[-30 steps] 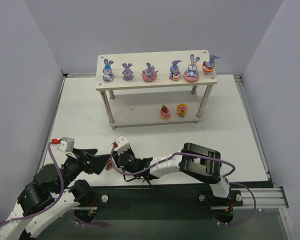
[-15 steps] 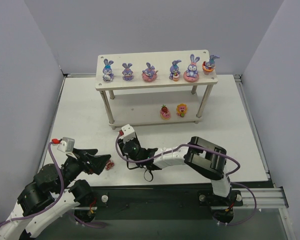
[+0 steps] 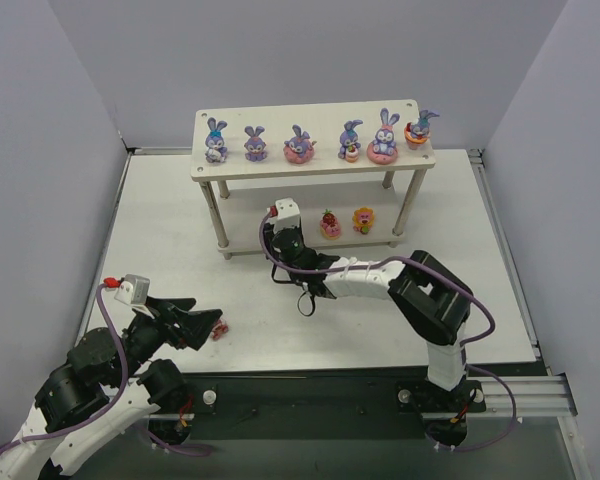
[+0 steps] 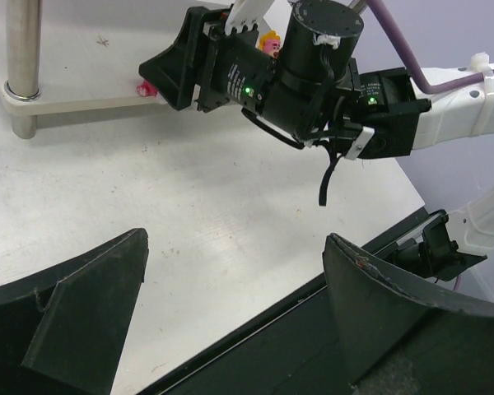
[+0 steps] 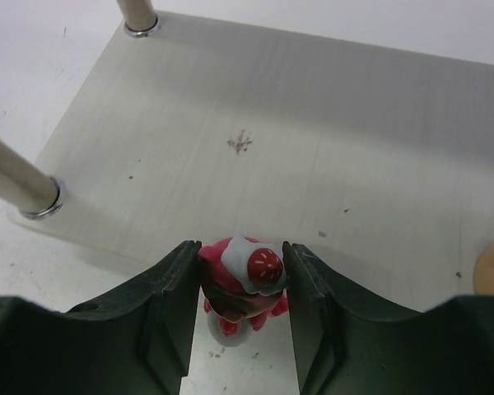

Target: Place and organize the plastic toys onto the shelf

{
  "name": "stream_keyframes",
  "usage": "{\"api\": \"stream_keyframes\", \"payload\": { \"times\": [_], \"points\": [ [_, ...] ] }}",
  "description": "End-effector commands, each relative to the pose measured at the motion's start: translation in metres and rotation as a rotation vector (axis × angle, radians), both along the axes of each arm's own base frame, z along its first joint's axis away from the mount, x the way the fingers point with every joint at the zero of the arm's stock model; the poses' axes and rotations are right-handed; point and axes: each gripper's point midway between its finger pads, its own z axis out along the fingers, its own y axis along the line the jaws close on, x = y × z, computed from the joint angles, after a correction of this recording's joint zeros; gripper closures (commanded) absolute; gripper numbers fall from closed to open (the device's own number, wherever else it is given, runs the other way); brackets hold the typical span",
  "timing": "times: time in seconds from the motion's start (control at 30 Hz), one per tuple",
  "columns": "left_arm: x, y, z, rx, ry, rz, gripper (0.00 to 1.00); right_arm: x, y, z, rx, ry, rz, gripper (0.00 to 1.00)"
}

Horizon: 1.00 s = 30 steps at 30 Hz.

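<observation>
Six purple-blue bunnies (image 3: 299, 145) stood in a row along the top board of the shelf (image 3: 310, 122), across the upper middle of the overhead view. On the lower board (image 5: 313, 123), right of centre, sat two cake-like pieces side by side and apart: a pink one with a red top (image 3: 330, 224) and an orange-yellow one (image 3: 363, 219).

The right gripper (image 5: 240, 251) was reached out to the front edge of that lower board, left of those two pieces. Its jaws were clamped on a red-and-pink cake piece (image 5: 245, 281) with white icing. The piece was upright between the fingers (image 5: 177, 304), just short of the board's near edge and above the white table (image 3: 180, 230). In the wrist view the shelf's front left leg (image 5: 20, 191) showed at the left edge of the frame and a back leg (image 5: 137, 14) at the top.

The left gripper (image 4: 235, 239) hung still in the air in the bottom left of the overhead view, its jaws spread wide with nothing between them. One small red toy (image 3: 219, 329) lay on the table just beside its fingertips in that view. Whether it touched them I could not tell.
</observation>
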Motion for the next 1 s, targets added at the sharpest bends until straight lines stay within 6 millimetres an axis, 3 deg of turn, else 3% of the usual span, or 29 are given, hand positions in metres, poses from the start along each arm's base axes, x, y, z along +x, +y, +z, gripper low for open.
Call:
{"api": "stream_keyframes", "payload": {
  "times": [0.0,0.4,0.6,0.97],
  "points": [
    [0.000,-0.004,0.013,-0.036,-0.032,-0.012,0.03,0.022,0.000,0.050,0.101,-0.073,-0.025,0.92],
    [0.001,-0.006,0.011,-0.023,-0.026,-0.017,0.03,0.053,-0.024,0.035,0.088,-0.059,-0.086,0.90],
    [0.001,-0.006,0.011,-0.020,-0.024,-0.018,0.03,0.060,-0.028,0.030,0.077,-0.052,-0.100,0.89],
    [0.002,-0.006,0.011,-0.016,-0.022,-0.014,0.03,0.062,-0.028,0.025,0.070,-0.037,-0.107,0.78]
  ]
}}
